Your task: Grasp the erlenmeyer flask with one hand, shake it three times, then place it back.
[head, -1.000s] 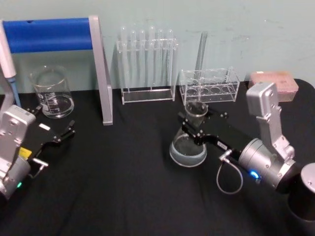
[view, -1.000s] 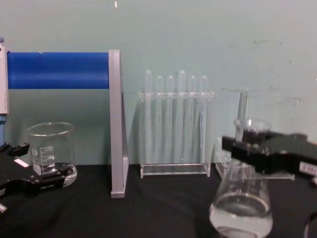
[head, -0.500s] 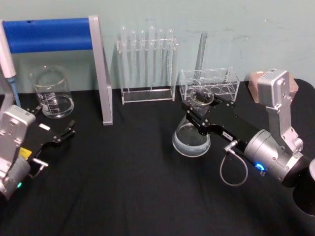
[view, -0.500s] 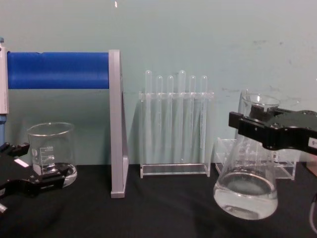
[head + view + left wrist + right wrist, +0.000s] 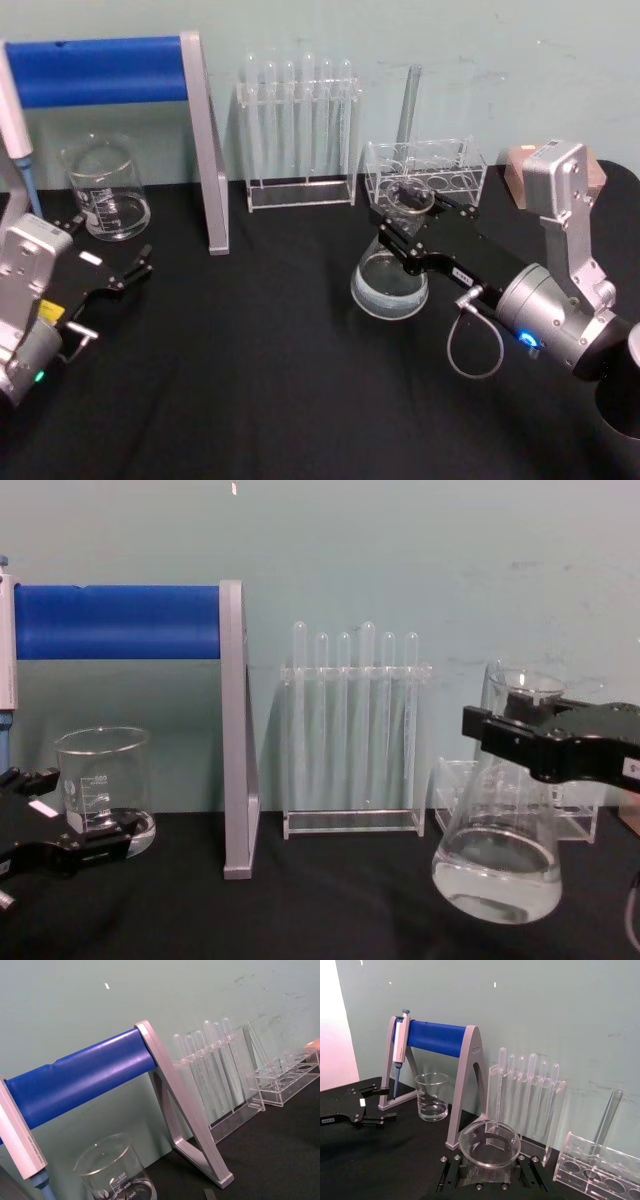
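Observation:
The erlenmeyer flask (image 5: 390,282) is clear glass with a little clear liquid in its wide base. My right gripper (image 5: 407,216) is shut on its neck just under the rim, right of the table's centre. In the chest view the flask (image 5: 497,868) hangs slightly tilted from the black gripper (image 5: 527,742) and looks raised a little off the black table. The right wrist view looks down on the flask's rim (image 5: 489,1141). My left gripper (image 5: 112,240) rests open at the left edge, empty, just in front of the beaker.
A glass beaker (image 5: 105,190) stands at the back left under a grey stand with a blue bar (image 5: 100,70). A rack of test tubes (image 5: 298,130) and a low clear rack (image 5: 425,172) stand close behind the flask. A pinkish box (image 5: 520,165) is at the back right.
Over the last second my right gripper carried the flask up and back toward the low rack. In the last half second it has barely moved. The left arm stayed still.

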You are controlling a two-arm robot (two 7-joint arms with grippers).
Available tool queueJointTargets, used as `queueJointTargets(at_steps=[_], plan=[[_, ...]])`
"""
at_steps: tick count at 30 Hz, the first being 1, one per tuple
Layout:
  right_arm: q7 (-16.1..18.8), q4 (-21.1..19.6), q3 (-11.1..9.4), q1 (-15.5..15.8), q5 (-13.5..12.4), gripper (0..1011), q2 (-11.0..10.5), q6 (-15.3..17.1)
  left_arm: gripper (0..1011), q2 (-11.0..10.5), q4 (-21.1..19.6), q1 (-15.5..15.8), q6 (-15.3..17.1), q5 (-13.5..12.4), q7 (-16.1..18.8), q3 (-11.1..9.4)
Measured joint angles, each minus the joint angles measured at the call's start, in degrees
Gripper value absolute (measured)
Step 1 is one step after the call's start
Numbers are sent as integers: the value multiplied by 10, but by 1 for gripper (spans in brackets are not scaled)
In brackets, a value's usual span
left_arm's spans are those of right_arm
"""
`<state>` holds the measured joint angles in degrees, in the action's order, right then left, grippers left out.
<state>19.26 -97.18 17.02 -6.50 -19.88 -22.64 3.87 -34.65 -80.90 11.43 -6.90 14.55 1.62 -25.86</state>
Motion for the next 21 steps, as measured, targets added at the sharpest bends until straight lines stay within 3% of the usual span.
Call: queueJointTargets(at_steps=[11, 21], plan=[[4, -7, 11, 4, 6, 453, 0, 3, 1001, 0, 0, 0, 0, 0, 0, 0], [25, -32, 36, 14, 5, 456, -3, 3, 1001, 0, 0, 0, 0, 0, 0, 0]])
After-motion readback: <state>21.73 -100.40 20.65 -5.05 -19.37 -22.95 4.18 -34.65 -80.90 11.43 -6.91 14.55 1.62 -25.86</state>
